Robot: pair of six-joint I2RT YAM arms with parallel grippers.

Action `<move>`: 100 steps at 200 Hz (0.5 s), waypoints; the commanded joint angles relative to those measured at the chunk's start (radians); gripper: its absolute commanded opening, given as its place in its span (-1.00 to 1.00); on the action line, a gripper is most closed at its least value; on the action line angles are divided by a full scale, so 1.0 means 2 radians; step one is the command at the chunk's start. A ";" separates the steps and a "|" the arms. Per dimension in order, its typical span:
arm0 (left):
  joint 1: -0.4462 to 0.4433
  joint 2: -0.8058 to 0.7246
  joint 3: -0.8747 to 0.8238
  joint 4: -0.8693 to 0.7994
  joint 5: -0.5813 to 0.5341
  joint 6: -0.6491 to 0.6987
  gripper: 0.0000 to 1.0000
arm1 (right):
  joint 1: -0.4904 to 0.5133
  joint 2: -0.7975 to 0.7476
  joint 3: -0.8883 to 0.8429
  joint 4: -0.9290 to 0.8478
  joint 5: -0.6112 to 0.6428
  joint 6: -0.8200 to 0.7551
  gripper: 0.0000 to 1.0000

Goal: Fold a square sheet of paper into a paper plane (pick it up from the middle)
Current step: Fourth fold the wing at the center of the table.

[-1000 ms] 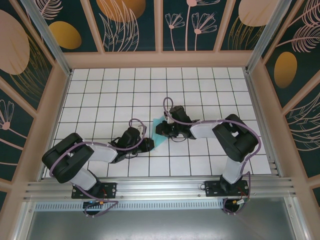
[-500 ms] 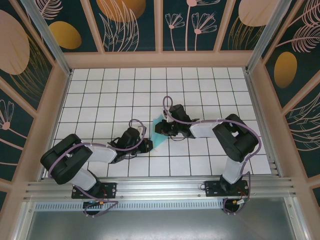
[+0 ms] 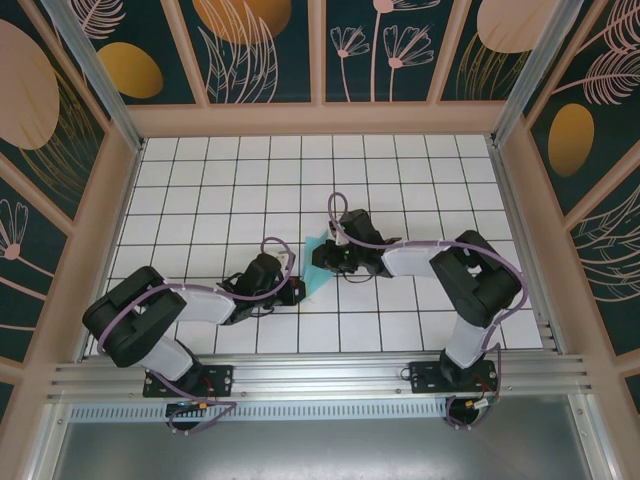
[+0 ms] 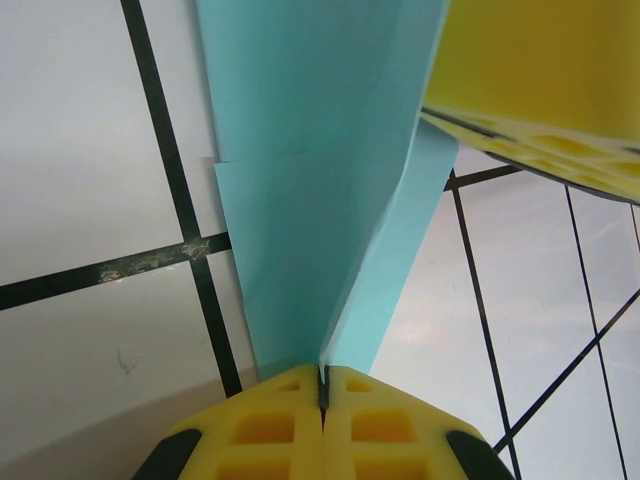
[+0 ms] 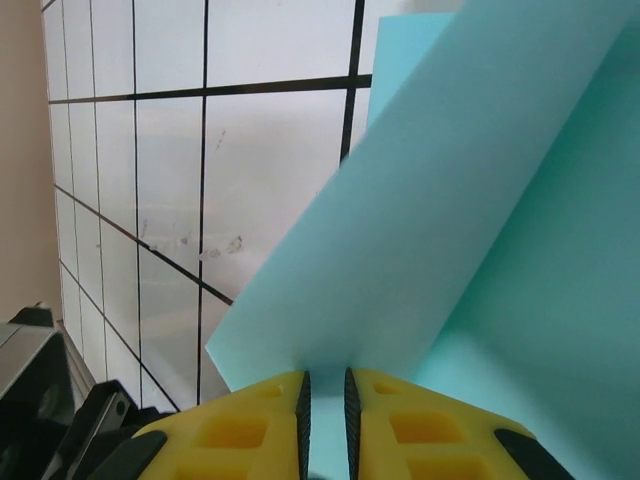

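Note:
The turquoise-blue paper [image 3: 319,272] is a narrow folded dart on the white grid, lying between my two grippers. In the left wrist view the paper plane [image 4: 320,200] tapers toward me with a raised centre crease. My left gripper [image 4: 323,378] is shut on that crease at the near end, seen from above as the left gripper [image 3: 295,291]. My right gripper [image 3: 320,258] is at the other end. In the right wrist view a flap of the paper [image 5: 440,220] rises just past the right gripper [image 5: 325,385], whose jaws stand a narrow gap apart with turquoise showing between them.
The white tiled table [image 3: 220,190] is ringed by wooden walls [image 3: 320,118]. A yellow finger of the right gripper [image 4: 540,70] sits close over the paper's far end. The right arm's dark body [image 5: 60,420] lies just beyond the paper.
Hardly anything has moved. Both grippers stay at the paper's two ends, with the left arm shifting only slightly.

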 commanded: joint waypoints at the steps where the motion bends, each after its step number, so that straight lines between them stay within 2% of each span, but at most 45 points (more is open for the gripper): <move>1: 0.004 0.007 0.004 0.005 0.020 0.007 -1.00 | -0.002 -0.034 -0.016 -0.009 0.015 -0.012 -0.56; 60: 0.037 0.015 -0.018 0.060 0.075 -0.029 -1.00 | -0.002 -0.024 -0.013 0.015 -0.015 -0.013 -0.56; 100: 0.039 0.031 -0.018 0.067 0.081 -0.039 -1.00 | -0.003 0.007 0.010 0.032 -0.043 -0.009 -0.56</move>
